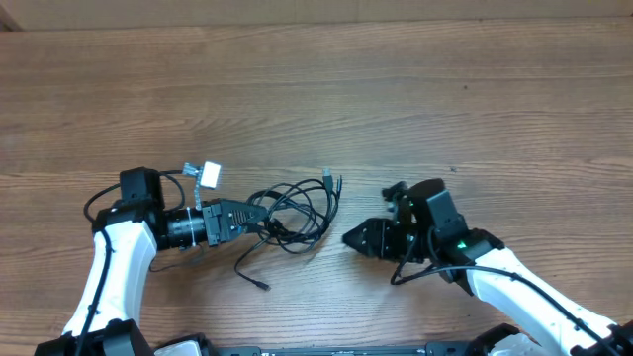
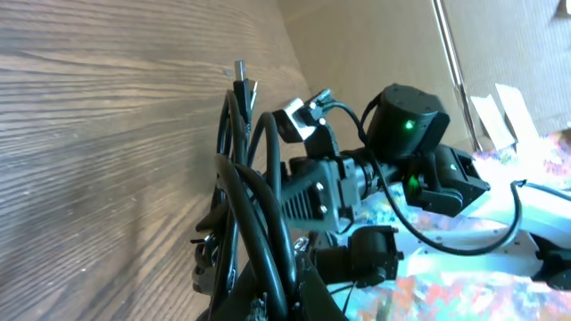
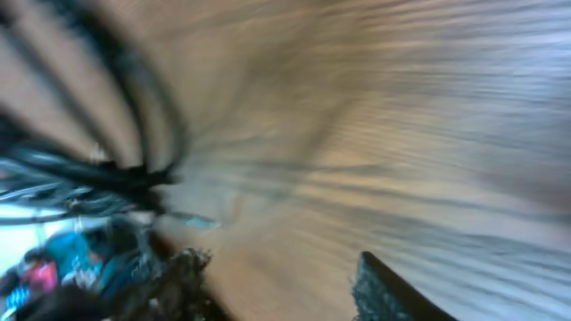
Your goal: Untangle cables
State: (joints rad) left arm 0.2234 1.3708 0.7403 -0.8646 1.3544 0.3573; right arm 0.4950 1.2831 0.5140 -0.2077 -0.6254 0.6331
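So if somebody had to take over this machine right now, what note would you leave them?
Left gripper: shut on the cables, at the edge of the tangle.
Right gripper: open, empty, beside the tangle and not touching it.
Cables: one knotted bunch held up above the table between the two arms.
Done: nothing separated yet.
To do: pull each cable free and lay them apart.

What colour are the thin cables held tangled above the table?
The cables are black; the overhead view shows them best.
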